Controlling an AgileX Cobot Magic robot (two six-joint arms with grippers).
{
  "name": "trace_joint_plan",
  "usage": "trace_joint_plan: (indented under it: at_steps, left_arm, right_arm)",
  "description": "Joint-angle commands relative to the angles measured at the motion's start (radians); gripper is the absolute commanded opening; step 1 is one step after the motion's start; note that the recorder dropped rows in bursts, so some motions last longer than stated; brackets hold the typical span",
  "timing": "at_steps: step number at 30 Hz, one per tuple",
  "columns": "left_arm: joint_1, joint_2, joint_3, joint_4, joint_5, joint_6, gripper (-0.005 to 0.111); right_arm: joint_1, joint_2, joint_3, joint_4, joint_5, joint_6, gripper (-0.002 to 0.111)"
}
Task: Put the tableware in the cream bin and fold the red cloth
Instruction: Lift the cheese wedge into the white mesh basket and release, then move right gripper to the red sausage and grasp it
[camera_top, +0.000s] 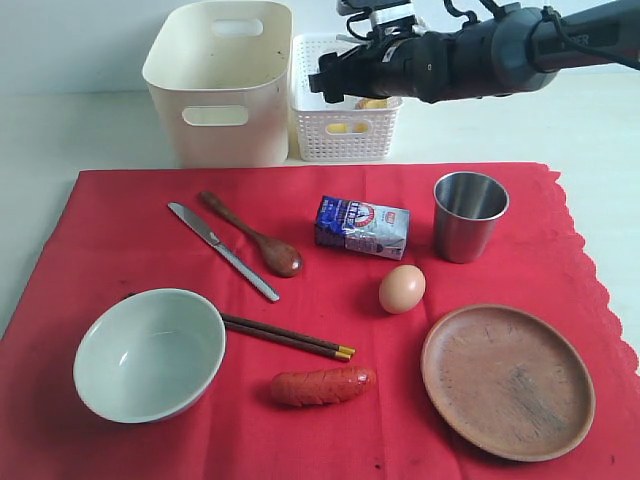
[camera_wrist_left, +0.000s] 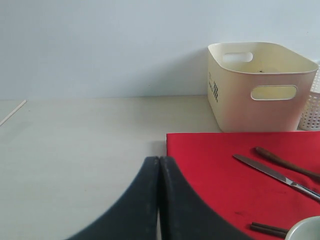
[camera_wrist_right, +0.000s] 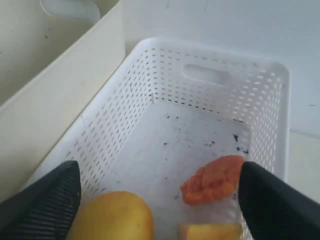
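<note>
Near edge: pale bowl (camera_top: 150, 352) at left and wooden plate (camera_top: 507, 380) at right, both on the red cloth (camera_top: 120, 230). Between them the chopsticks (camera_top: 287, 336), long axis 10-to-4 o'clock. Behind the bowl, knife (camera_top: 222, 250) and spoon (camera_top: 250, 234), same slant. The left fingers (camera_wrist_left: 145, 200) are pressed together, empty, over bare table (camera_wrist_left: 75, 150) off the cloth's left edge (the nearer arm for those). Further back, steel cup (camera_top: 468, 215), upright. Farthest: cream bin (camera_top: 222, 80). The right fingers (camera_wrist_right: 280, 205) are spread apart, holding nothing, above the white basket (camera_wrist_right: 210, 75). From them the cup is at 5 o'clock and the bin at 9, so the cup is probably the right arm's pick.
</note>
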Motion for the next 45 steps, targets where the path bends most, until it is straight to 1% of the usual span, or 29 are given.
trace_joint_plan:
  at_steps: [1,3,6,7,13,15,18,19,30,33,38,45]
  left_arm:
    - [0.002,-0.006,-0.002,0.001,-0.001,-0.004,0.0]
    - [0.002,-0.006,-0.002,0.001,-0.001,-0.004,0.0]
    - [0.002,-0.006,-0.002,0.001,-0.001,-0.004,0.0]
    - [0.002,-0.006,-0.002,0.001,-0.001,-0.004,0.0]
    - [0.002,-0.006,-0.002,0.001,-0.001,-0.004,0.0]
    - [0.002,-0.006,-0.002,0.001,-0.001,-0.004,0.0]
    - [0.002,-0.006,-0.002,0.001,-0.001,-0.004,0.0]
    - [0.002,-0.006,-0.002,0.001,-0.001,-0.004,0.0]
    - [0.002,-0.006,-0.002,0.001,-0.001,-0.004,0.0]
    - [0.002,-0.006,-0.002,0.001,-0.001,-0.004,0.0]
    - [0.002,-0.006,-0.002,0.001,-0.001,-0.004,0.0]
    - [0.002,-0.006,-0.002,0.001,-0.001,-0.004,0.0]
  right_arm:
    - [-0.002,-0.082,-0.009,0.006,0.108,-0.011,0.077]
    - [-0.002,-0.124,-0.009,0.002,0.172,-0.03,0.07]
    - [-0.002,-0.198,-0.009,-0.019,0.271,-0.054,0.054]
    - [-0.002,-0.221,-0.009,-0.024,0.312,-0.054,0.048]
    - [-0.002,-0.338,-0.009,-0.024,0.49,-0.055,0.018]
    - [-0.002,-0.37,0.001,-0.024,0.518,-0.058,0.012]
    - [0.0,-0.434,0.062,-0.031,0.519,-0.084,0.001]
    - [0.0,-0.46,0.093,-0.031,0.506,-0.088,0.0]
    - [0.002,-0.768,0.494,-0.003,0.391,-0.125,0.0]
    - [0.029,-0.808,0.57,0.01,0.379,-0.135,0.0]
    - [0.134,-0.795,0.63,0.011,0.338,-0.158,0.0]
    - [0.243,-0.759,0.63,0.011,0.334,-0.17,0.0]
